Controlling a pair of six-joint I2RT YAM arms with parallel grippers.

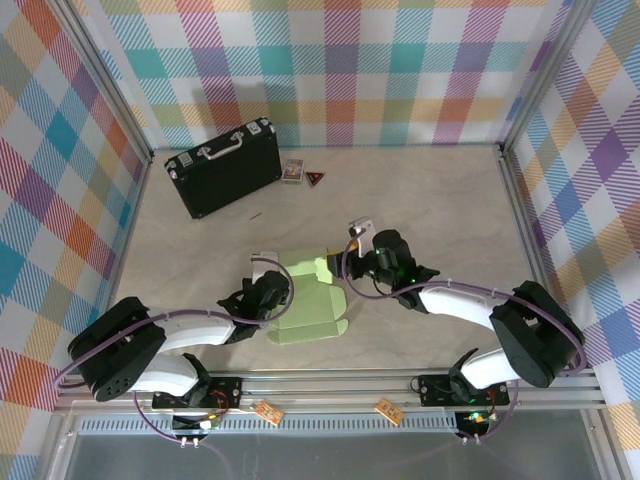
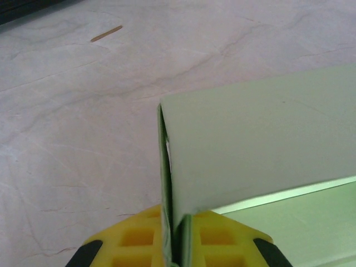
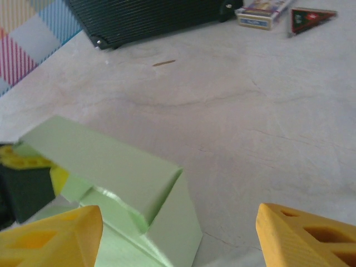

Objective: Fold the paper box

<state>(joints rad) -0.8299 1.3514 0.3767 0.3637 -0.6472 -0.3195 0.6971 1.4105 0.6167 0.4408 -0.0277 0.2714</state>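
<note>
The paper box (image 1: 310,300) lay near the middle of the table (image 1: 440,200), a pale green sheet only partly folded: 1 panel stood lifted and creased over into a hollow sleeve, while the rest, with its flaps, lay flat toward 6 o'clock. Nothing showed inside the raised part. Its card was plain, with no print.

The left gripper (image 2: 177,247) held the box at its 9 o'clock edge, the yellow fingers (image 2: 136,239) pressed together with the doubled green card pinched between them. The right gripper (image 3: 178,217) sat at about 2 o'clock of the box, its jaws spread wide with nothing between them; the folded corner of the box lay just below and to the left of the gap, apart from both fingers.

At 11 o'clock of the box, well apart from it near the back wall, a black briefcase (image 1: 222,165) with metal corners and a handle lay closed, so its contents could not be told. At 12 o'clock lay a small printed carton (image 1: 293,170), also closed, and just beside it a dark triangular piece (image 1: 314,179); the print on both was too blurred to read. A thin wooden stick (image 1: 257,214) lay on the table between the briefcase and the box. 2 small orange tags (image 1: 267,412) sat on the rail by the arm bases, their writing too small to read
</note>
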